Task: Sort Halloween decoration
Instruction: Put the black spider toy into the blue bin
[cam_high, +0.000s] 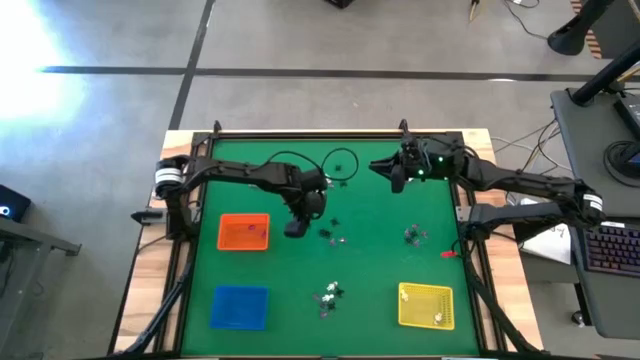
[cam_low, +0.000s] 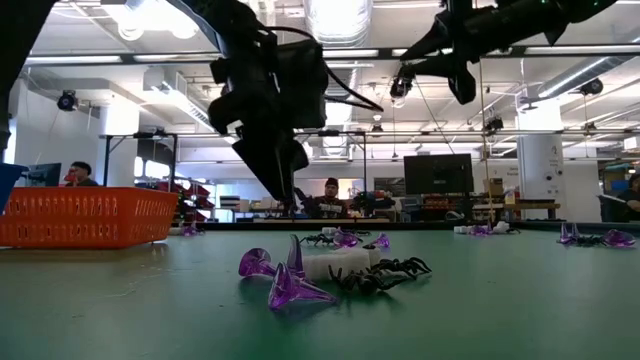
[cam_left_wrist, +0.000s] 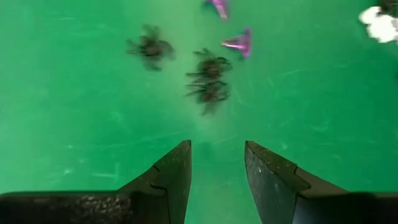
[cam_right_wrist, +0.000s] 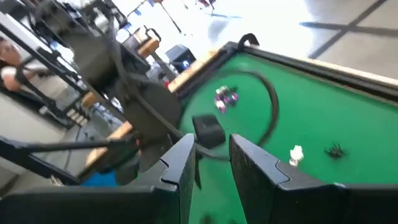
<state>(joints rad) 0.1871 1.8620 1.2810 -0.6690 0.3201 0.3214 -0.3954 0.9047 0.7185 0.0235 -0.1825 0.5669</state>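
While most trinkets lay loose on the tabletop (cam_high: 380, 290), sorting was judged approx. at an early stage.
Progress: yellow tray (cam_high: 425, 305) held a few small white pcs; orange tray (cam_high: 244, 232) seemed to hold a little sth.; blue tray (cam_high: 240, 306) looked bare.
Left to do: clusters of Halloween decoration (cam_high: 331, 293) near the front edge, (cam_high: 335, 237) at centre, (cam_high: 414, 235) to the right, plus a few at the back; spiders and purple pcs lay just ahead of the left wrist.
Left gripper (cam_high: 295, 229): hovered low beside the orange tray; jaws apart, nothing between, touching nothing.
Right gripper (cam_high: 384, 167): raised over the back of the tabletop; jaws partly apart, w/o any trinket seen inside.
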